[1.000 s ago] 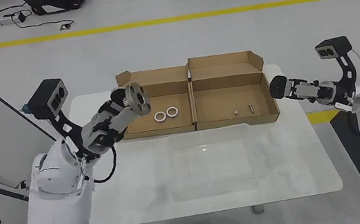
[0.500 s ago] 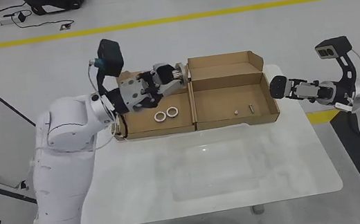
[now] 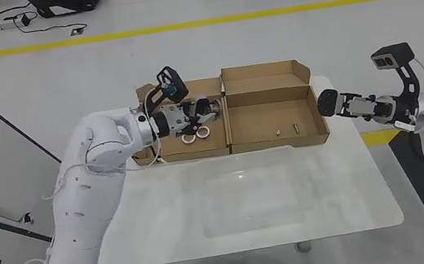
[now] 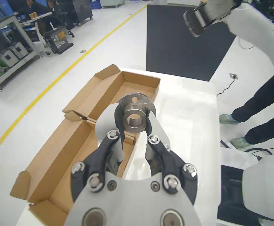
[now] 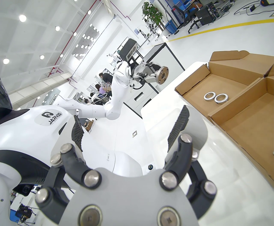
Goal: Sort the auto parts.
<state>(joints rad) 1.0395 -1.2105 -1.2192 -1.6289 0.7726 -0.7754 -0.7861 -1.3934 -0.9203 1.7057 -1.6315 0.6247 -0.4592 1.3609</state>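
1. Flange (image 4: 134, 111), a metal disc with a raised hub and a bore through it, is clamped in the left gripper (image 4: 133, 126). One finger presses on each side of the hub.
2. From above, the left gripper (image 3: 197, 114) is over the far right part of the left box (image 3: 163, 147). It is close to the wall where this box meets the right box (image 3: 259, 118). The flange is held well above the box floor.
3. Two rings (image 3: 189, 137) lie side by side on the left box's floor, just near of the flange.
4. Two small parts (image 3: 277, 132) lie in the right box close to its near wall, a little apart from each other.
5. Right gripper (image 5: 128, 126) has its fingers spread wide with nothing between them. It hangs just beyond the right box's right wall, over the right edge of the table (image 3: 345, 194).
6. Edges: the boxes stand wall to wall along the table's far side. Their flaps stand up at the far side, and their other walls are low.
7. Room: a clear tray (image 3: 250, 196) lies on the near middle of the table, near of the boxes. Bare white tabletop runs to its left and right.
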